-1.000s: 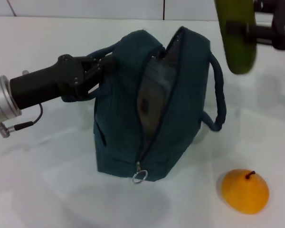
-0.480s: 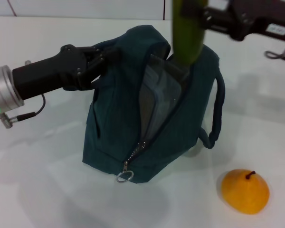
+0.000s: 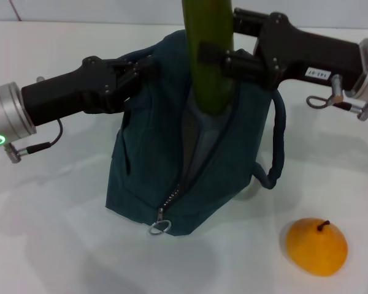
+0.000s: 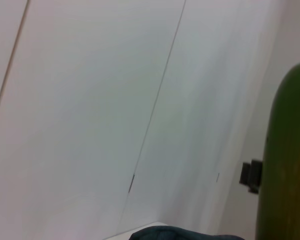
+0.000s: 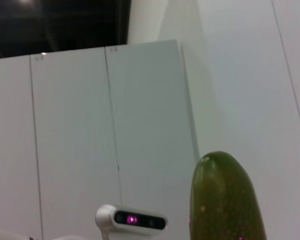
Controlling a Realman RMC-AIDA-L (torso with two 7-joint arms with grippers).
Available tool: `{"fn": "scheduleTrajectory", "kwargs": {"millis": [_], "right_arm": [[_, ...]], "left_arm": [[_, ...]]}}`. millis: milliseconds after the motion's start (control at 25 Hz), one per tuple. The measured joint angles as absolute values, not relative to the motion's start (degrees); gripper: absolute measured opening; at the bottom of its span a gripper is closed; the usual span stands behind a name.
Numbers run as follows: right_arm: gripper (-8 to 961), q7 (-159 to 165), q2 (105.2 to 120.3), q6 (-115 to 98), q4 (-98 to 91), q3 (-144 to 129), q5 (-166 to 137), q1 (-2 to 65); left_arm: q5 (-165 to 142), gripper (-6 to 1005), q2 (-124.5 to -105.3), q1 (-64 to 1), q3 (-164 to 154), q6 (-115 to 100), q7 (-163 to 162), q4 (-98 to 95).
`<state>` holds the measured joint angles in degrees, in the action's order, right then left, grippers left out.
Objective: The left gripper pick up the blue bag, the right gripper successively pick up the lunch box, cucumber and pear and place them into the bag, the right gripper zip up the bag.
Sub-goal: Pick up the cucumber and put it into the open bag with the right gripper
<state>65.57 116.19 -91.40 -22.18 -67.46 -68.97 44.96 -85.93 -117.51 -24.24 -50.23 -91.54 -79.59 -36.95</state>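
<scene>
Cucumber (image 3: 208, 55) blocks bag (image 3: 165, 177) mouth; open table around pear (image 3: 316, 246).

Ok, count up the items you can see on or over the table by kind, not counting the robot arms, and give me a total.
Bags: 1, the blue bag
Cucumbers: 1, the cucumber, held upright over the bag's opening
Pears: 1, the pear on the table
Lunch boxes: none clearly visible
Total: 3

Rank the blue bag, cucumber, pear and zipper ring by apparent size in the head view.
1. blue bag, largest.
2. cucumber; its top is cut off and it sits nearer the camera, so its size is unsure.
3. pear.
4. zipper ring, smallest.
</scene>
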Motion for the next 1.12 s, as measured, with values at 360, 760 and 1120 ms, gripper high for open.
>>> {"fn": "scheduleTrajectory", "kwargs": {"millis": [360,760,1120], "right_arm": [[702,59.1,116.17,-88.9,-16.2,-74.7,-62.8,44.8],[724,57.0,116.18,-85.4,-17.2,-84.5,-56.8,43.8],[745,56.1,116.18,-85.3,-21.4,-84.3,-55.8,40.1]], "left_arm": [[-86.0,34,-117.6,-24.2,-50.2,-89.3,-79.5,-36.8],[-86.5,34,-117.59,-24.1,-50.2,-88.8,-79.6,-36.8],[-86.6,35,-117.46,-24.0,-50.1,-88.1,-79.6,-36.8]]}}
